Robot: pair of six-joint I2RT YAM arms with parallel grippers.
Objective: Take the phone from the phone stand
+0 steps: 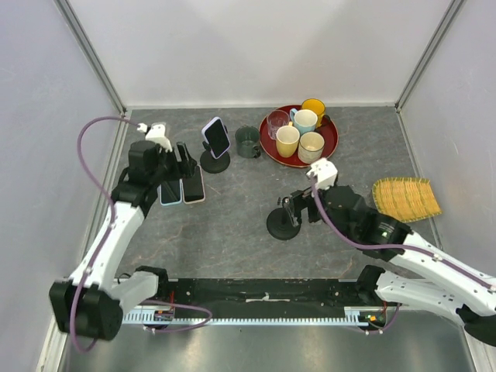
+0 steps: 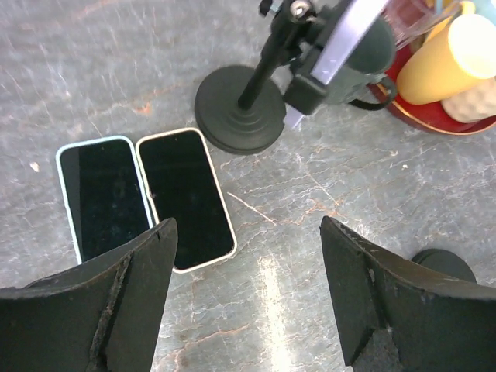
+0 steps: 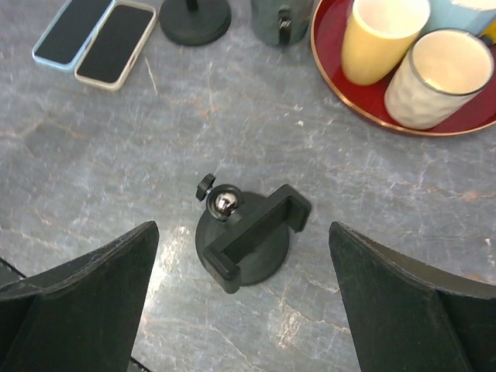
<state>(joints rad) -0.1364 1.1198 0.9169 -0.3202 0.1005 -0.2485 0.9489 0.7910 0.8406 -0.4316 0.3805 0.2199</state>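
Two grippers [image 2: 246, 232] [image 3: 244, 232], two stands [image 1: 215, 163] [image 1: 283, 225] (one loaded), three phones [image 1: 217, 137] [image 1: 170, 192] [image 1: 194, 186].

Bright, even overhead light, shadows short and soft. Around the red tray [image 2: 434, 116] the left wrist view blurs; nearer, pale glare streaks the table [image 2: 271, 287].

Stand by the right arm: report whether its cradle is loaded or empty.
Empty: the stand shows a bare black cradle, tilted on its ball joint, no phone in it.
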